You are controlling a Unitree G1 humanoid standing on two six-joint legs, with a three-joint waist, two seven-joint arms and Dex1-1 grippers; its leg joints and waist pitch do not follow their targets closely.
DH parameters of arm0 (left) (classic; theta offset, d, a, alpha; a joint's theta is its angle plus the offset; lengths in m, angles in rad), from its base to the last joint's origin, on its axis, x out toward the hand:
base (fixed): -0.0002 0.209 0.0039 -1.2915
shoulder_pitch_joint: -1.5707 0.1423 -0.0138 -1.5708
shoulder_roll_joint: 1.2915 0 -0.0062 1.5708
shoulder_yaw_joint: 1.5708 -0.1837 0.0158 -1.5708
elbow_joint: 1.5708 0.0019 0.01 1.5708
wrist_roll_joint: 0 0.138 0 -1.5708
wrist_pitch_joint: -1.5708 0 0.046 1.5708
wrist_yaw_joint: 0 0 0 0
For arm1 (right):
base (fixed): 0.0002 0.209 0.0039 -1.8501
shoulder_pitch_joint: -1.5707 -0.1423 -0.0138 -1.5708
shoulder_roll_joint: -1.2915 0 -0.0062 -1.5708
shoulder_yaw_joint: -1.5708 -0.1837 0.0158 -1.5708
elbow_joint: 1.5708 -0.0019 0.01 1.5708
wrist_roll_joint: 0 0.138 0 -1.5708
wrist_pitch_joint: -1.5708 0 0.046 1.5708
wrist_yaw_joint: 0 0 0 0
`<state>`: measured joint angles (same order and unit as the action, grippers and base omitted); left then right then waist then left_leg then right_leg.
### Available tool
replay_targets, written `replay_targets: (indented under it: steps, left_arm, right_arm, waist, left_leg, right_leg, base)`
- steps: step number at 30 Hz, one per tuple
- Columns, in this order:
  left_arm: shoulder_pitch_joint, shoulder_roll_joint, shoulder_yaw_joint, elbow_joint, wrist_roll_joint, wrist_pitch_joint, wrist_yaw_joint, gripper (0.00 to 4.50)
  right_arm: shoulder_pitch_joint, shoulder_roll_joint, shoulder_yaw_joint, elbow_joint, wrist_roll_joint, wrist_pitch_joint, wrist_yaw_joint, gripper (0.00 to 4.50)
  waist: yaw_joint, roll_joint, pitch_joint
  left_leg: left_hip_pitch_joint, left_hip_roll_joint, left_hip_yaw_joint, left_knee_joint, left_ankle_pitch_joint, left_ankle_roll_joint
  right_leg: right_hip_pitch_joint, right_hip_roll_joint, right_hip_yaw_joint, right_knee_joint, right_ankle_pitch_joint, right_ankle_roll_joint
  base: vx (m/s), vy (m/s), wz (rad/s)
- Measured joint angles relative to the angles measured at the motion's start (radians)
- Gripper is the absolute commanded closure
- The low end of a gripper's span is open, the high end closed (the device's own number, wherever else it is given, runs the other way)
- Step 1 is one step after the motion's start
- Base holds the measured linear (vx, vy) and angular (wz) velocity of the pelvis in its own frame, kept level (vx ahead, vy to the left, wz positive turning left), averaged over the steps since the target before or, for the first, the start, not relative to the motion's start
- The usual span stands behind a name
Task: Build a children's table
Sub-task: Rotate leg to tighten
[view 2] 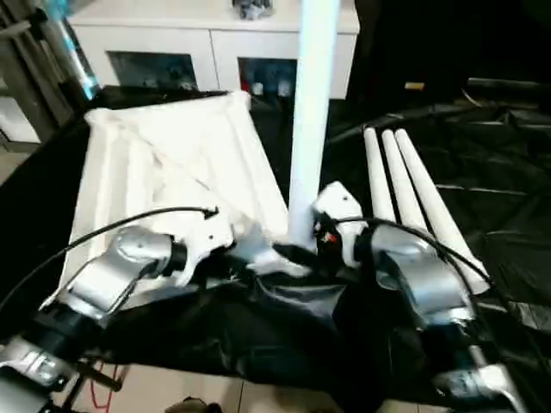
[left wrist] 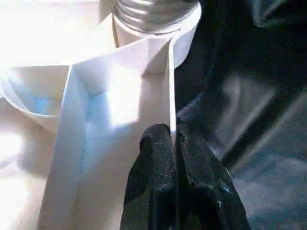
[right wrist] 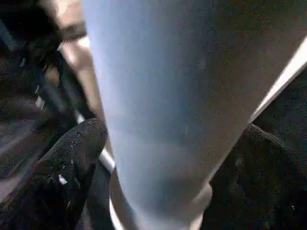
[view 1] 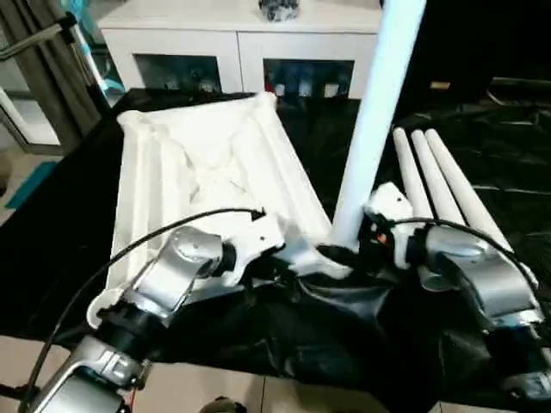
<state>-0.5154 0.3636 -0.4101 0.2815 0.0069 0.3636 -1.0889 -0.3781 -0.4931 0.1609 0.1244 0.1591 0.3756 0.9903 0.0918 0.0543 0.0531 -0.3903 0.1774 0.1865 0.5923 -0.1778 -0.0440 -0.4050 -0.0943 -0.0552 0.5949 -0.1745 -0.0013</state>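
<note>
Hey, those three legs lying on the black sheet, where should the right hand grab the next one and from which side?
Take the outermost leg of the three, since its far side is free while the others lie packed together. Grip it on the thicker part nearest the robot, coming down from above with fingers straddling the tube, probably easiest for standing it upright like the leg the right hand holds.

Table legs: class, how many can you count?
4. One leg stands upright at the tabletop's near corner, in the right gripper; three legs lie together right of it.

From my remote station: a white cabinet (view 1: 237, 47) with glass doors stands behind black sheeting (view 1: 482, 163), pale floor (view 1: 26, 185) alongside.
</note>
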Motion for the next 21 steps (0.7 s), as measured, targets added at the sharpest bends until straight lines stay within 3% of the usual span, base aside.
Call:
replay_targets:
  steps: [3, 4, 9, 10, 21]
  left_arm:
    - [0.002, 0.008, -0.001, -0.002, -0.003, -0.007, -0.018, 4.5]
    - [0.002, 0.009, -0.002, -0.002, -0.003, -0.009, -0.02, 4.5]
    - [0.003, 0.013, -0.004, -0.003, -0.005, -0.017, -0.025, 4.5]
    - [0.004, 0.013, -0.004, -0.004, -0.005, -0.018, -0.026, 4.5]
    - [0.01, 0.02, -0.003, -0.007, -0.005, -0.02, -0.026, 4.5]
  right_arm:
    - [0.016, -0.009, 0.01, -0.006, 0.0, 0.01, 0.02, 0.05]
    - [0.021, -0.012, 0.014, -0.006, 0.0, 0.012, 0.022, 0.33]
    - [0.024, -0.02, 0.025, -0.006, -0.005, 0.016, 0.022, 0.53]
    - [0.024, -0.019, 0.025, -0.005, -0.005, 0.015, 0.021, 0.78]
    - [0.024, -0.007, 0.036, 0.002, -0.005, 0.017, 0.013, 1.63]
  waist:
    - [0.0, 0.0, 0.0]
    - [0.0, 0.0, 0.0]
    - [0.0, 0.0, 0.0]
    - [0.0, 0.001, 0.0]
    - [-0.003, 0.001, 0.0]
  left_leg:
    - [0.0, 0.0, 0.0, 0.0, 0.0, 0.0]
    - [0.0, 0.0, 0.0, 0.0, 0.0, 0.0]
    - [0.0, 0.0, 0.0, 0.0, 0.0, 0.0]
    - [0.0, 0.0, 0.0, 0.0, 0.0, 0.0]
    - [0.001, 0.0, 0.0, 0.002, 0.001, 0.0]
  right_leg:
    - [0.001, 0.0, 0.0, 0.0, 0.0, 0.0]
    - [0.001, 0.0, 0.0, 0.0, 0.0, 0.0]
    - [0.001, 0.0, 0.0, 0.0, 0.0, 0.0]
    - [0.001, 0.0, 0.0, 0.0, 0.0, 0.0]
    - [0.001, 0.0, 0.0, 0.001, 0.0, 0.0]
  base:
    - [0.0, 0.0, 0.0]
    - [0.0, 0.0, 0.0]
    - [0.0, 0.0, 0.0]
    - [0.0, 0.0, 0.0]
    - [0.0, 0.0, 0.0]
